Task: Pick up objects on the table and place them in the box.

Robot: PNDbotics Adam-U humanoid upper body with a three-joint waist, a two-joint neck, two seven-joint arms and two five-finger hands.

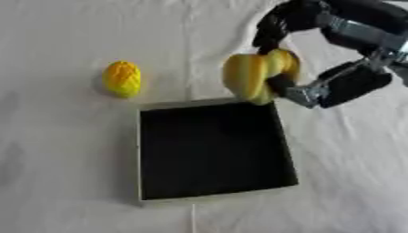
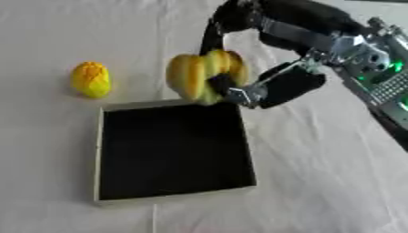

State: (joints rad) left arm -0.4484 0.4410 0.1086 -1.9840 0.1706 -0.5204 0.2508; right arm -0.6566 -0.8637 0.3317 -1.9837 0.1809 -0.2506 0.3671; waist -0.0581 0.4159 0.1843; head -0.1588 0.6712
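head stereo pair, looking down, box [image 1: 213,150] shared

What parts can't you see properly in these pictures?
- Ribbed yellow object: blurred in both views, partly covered by the right hand, so what it is stays unclear.
- Bumpy yellow oval object: too blurred to identify.
- Left hand: in neither view.

A white cloth [image 1: 72,150] covers the desk [image 2: 334,191] and fills both views edge to edge. Faint creases run across the cloth, with one fold line from 12 o'clock toward 6 o'clock near the centre. Lighting is even and soft. No walls, floor or windows show.
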